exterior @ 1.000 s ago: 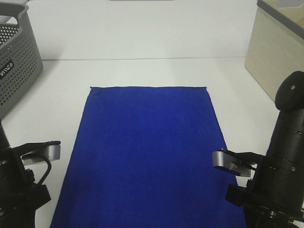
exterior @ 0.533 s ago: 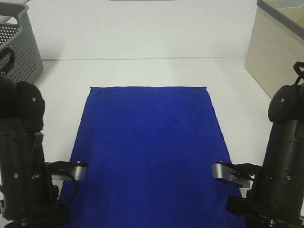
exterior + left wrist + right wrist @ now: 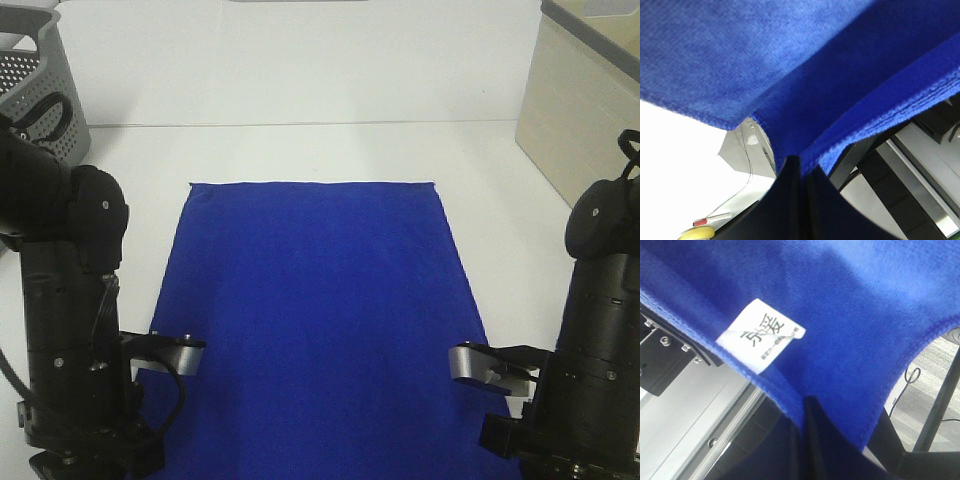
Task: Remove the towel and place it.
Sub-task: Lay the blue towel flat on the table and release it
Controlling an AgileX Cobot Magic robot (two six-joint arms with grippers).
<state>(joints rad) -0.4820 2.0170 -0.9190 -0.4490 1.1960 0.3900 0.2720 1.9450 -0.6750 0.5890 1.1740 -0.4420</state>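
Since earlier, left arm [image 3: 70, 300] moved inward; left claw [image 3: 802, 167] and right claw [image 3: 805, 407] clamp the towel [image 3: 315, 300].

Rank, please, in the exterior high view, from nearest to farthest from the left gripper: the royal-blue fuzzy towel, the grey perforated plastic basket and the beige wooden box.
1. Royal-blue fuzzy towel: its edge is pinched in the shut left gripper.
2. Grey perforated plastic basket: far left.
3. Beige wooden box: far right, across the towel.

Royal-blue towel [image 3: 315, 320] spread flat, near corners pinched, white tag [image 3: 760, 335].
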